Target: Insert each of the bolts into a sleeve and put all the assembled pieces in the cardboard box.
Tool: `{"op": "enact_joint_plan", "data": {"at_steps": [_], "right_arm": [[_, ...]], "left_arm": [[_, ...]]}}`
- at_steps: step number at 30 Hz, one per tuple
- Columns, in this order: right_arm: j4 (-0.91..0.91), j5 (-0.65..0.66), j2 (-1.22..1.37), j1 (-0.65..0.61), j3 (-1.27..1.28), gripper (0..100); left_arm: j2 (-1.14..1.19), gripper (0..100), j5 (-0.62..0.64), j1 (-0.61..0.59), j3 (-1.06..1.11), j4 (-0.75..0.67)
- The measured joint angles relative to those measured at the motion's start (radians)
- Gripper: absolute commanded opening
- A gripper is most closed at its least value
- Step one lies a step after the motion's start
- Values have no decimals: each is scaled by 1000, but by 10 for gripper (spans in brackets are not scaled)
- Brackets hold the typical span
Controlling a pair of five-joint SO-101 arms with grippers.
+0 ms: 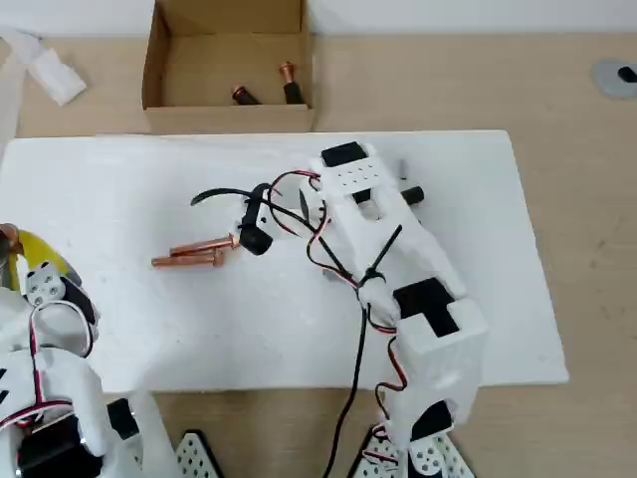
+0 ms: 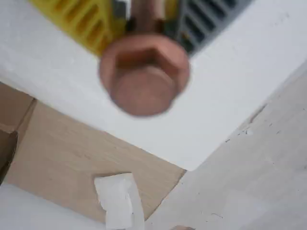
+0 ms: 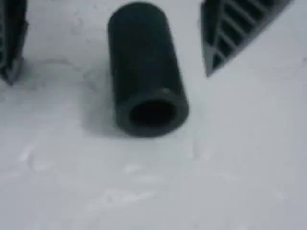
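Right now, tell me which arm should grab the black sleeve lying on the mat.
Right. The right fingers sit open either side of the black sleeve; the left fingers hold a copper bolt.

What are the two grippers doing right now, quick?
Left gripper: closed on a copper bolt.
Right gripper: open, with the black sleeve lying between its jaws.

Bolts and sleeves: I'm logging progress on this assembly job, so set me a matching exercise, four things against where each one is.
Things
1. bolt seen head-on
2. black sleeve seen end-on
3. two loose bolts
4. assembled pieces

Places
A. in the cardboard box
B. on the white mat, between the right gripper's open fingers
C. clamped in the left gripper
D. side by side on the mat, apart from both grippers

Pairs: 1-C, 2-B, 3-D, 4-A
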Motion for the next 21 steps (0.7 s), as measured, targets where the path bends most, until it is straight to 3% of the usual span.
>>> {"op": "enact_joint_plan", "data": {"at_steps": [4,9,21], "right_arm": [[-35,0,0,5,-6,99],[-66,0,9,9,-11,11],[-46,-114,41,6,-71,10]], "left_arm": [[0,7,0,0,0,0],[0,7,0,0,0,0],[0,5,0,0,0,0]]}}
